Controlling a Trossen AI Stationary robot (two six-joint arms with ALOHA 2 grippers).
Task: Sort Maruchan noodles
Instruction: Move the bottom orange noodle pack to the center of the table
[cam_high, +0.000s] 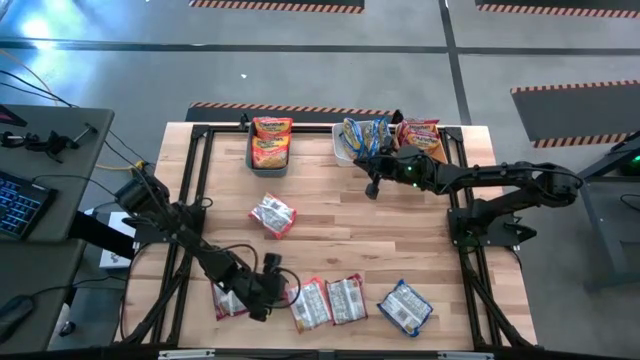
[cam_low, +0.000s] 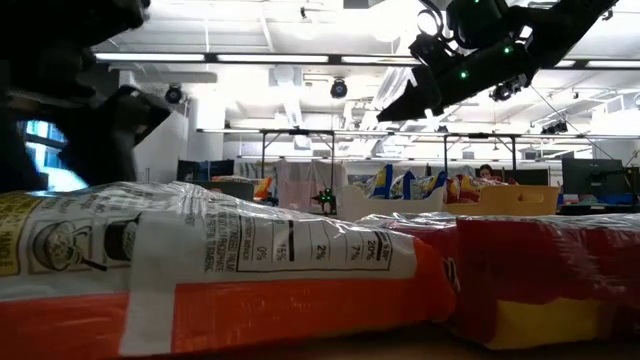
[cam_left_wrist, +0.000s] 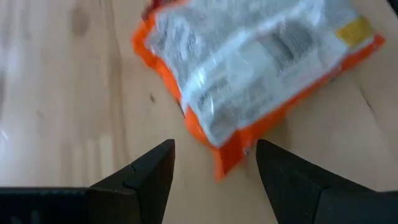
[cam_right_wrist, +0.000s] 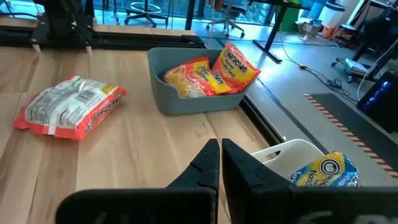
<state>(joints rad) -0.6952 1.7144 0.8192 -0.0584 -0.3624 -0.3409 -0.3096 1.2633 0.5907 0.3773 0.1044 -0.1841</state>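
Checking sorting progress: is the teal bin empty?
No, the teal bin already holds orange noodle packets leaning inside it.

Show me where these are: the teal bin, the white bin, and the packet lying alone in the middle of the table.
teal bin (cam_right_wrist: 186, 99), right wrist view, on its front wall.
white bin (cam_right_wrist: 292, 152), right wrist view, on its rim.
lone packet (cam_high: 273, 215), high view, on its silvery back.
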